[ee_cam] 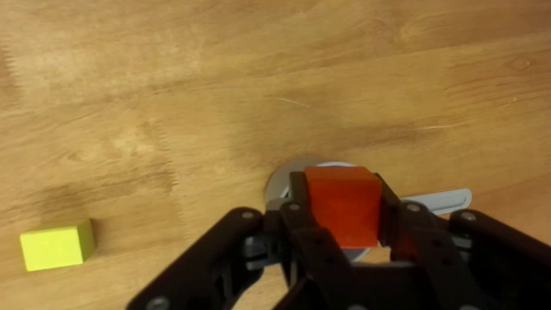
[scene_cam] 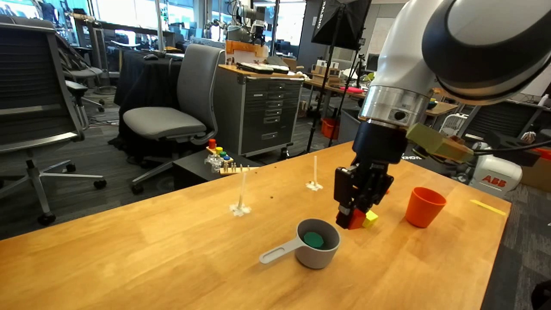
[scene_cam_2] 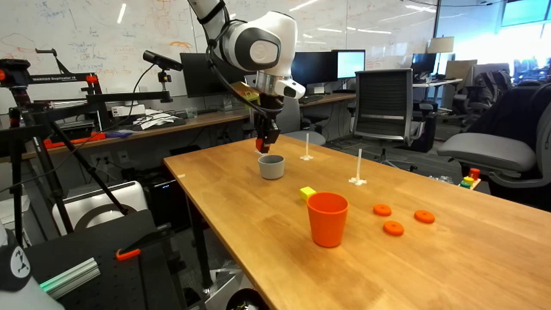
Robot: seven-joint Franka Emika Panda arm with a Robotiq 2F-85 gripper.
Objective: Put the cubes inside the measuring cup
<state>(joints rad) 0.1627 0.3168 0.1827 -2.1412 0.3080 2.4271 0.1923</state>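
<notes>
Gripped by part-closed jaws, the red cube (scene_cam: 356, 219) is best centred over the grey cup (scene_cam: 314, 259), lower middle of frame, before release.

White, smooth robot arm (scene_cam_2: 275, 36) with dark bands (scene_cam: 456, 79) and pale round caps (scene_cam: 499, 32) at the joints (scene_cam_2: 258, 51), narrowing to a shiny silver collar (scene_cam: 389, 105) and black wrist (scene_cam: 379, 144). Boxy olive-yellow fitting (scene_cam: 439, 143) there, plus a curving black cable (scene_cam: 495, 151). Black gripper (ee_cam: 342, 204) dotted with small grey screw heads (ee_cam: 413, 207).
</notes>
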